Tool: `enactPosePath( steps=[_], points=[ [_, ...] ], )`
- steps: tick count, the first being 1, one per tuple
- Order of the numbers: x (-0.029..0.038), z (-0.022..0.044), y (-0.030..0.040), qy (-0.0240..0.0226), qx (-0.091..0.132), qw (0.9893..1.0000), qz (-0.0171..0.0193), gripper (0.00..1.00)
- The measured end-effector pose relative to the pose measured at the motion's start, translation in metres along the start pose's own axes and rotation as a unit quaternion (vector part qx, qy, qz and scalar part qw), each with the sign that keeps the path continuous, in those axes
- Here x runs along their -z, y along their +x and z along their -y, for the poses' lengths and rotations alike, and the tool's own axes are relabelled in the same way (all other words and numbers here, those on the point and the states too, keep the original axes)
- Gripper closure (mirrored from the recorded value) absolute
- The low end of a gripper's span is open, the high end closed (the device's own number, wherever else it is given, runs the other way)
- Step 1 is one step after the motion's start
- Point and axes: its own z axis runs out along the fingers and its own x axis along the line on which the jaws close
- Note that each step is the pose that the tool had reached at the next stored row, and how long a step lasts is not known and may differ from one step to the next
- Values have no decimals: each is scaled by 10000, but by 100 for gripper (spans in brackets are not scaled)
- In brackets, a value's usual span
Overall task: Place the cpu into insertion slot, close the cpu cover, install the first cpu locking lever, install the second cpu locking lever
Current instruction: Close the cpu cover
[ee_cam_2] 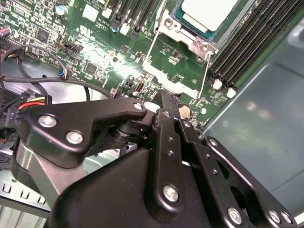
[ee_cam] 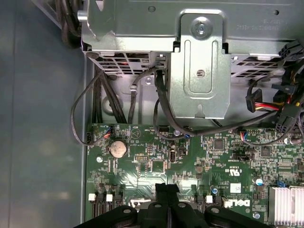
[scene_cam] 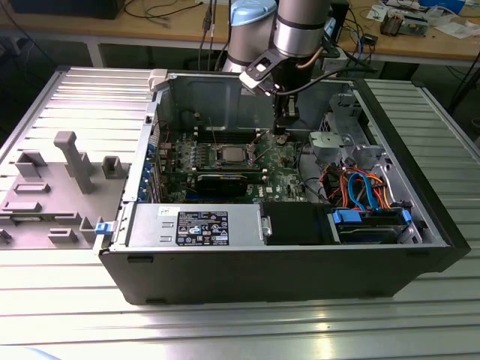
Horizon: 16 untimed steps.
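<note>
fingers (ee_cam_2: 167, 102) pressed together, empty, above the motherboard (ee_cam_2: 95, 57) near black cables (ee_cam: 160, 95); cpu (ee_cam_2: 209, 12) sits in the insertion slot (ee_cam_2: 176, 24).

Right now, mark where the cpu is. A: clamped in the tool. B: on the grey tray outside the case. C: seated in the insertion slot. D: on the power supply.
C: the cpu lies pale top up within the metal rim of the insertion slot, with the tool off to one side over the motherboard.
</note>
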Motion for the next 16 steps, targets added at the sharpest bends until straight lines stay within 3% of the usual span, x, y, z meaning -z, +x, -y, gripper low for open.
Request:
enactPosePath(
  steps=[5, 7, 8, 9, 11, 16],
  points=[
    [-111, -68, 0, 15, 0, 10000, 0, 89],
    [-162, -73, 0, 22, 0, 10000, 0, 89],
    [-181, -51, 0, 23, 0, 10000, -18, 89],
    [-183, -17, 2, 22, 0, 10000, -50, 89],
    [-183, 28, 3, 20, -1, 10000, -79, 89],
    [-182, 37, 3, 21, 0, 10000, -79, 89]
  ],
)
